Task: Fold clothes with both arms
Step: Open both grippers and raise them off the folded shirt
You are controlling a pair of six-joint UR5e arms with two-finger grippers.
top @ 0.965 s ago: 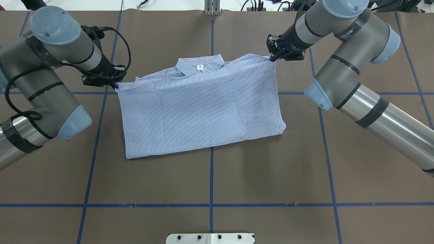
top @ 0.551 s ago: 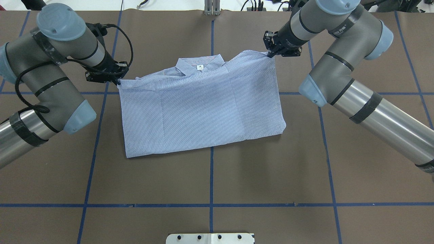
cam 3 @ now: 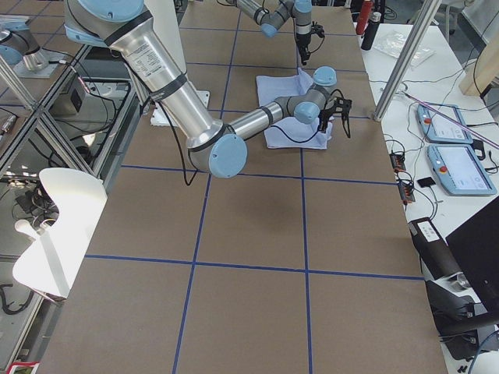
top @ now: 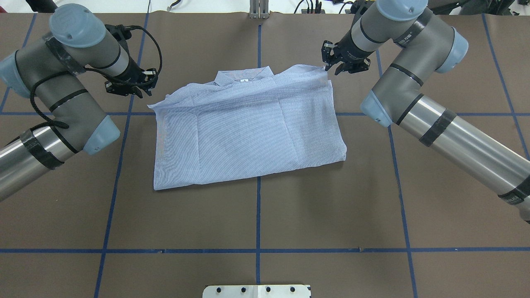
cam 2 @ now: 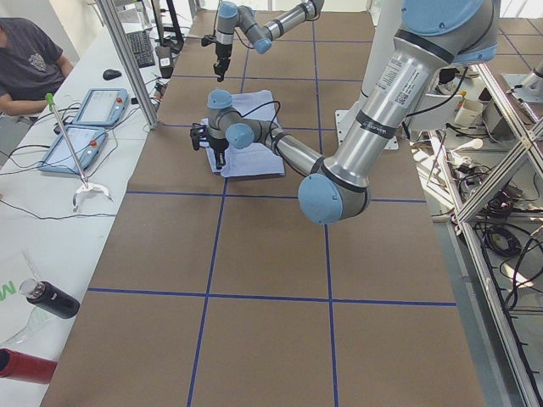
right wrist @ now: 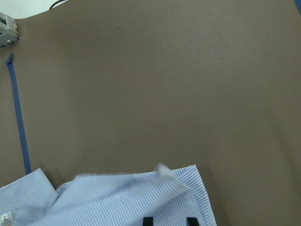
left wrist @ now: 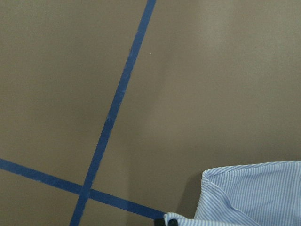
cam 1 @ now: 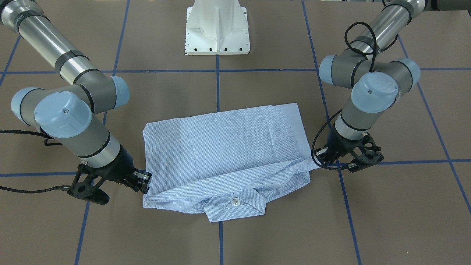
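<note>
The clothes, one light blue striped shirt, lie folded on the brown table, collar and white label at the far edge. My left gripper hovers open just off the shirt's far left corner; in the left wrist view that corner lies at the bottom edge by one fingertip. My right gripper stands open beside the far right corner. In the right wrist view its two fingertips are apart over the blurred cloth. Neither gripper holds the shirt.
Blue tape lines grid the table. The white pedestal base stands at the robot's side. A metal bracket sits at the far edge. Beyond it, a side bench holds tablets and bottles, with a seated person.
Both grippers have let go of the shirt's far corners and drawn back slightly toward the far edge. The freed corners have dropped and the shirt's left edge has slid inward.
</note>
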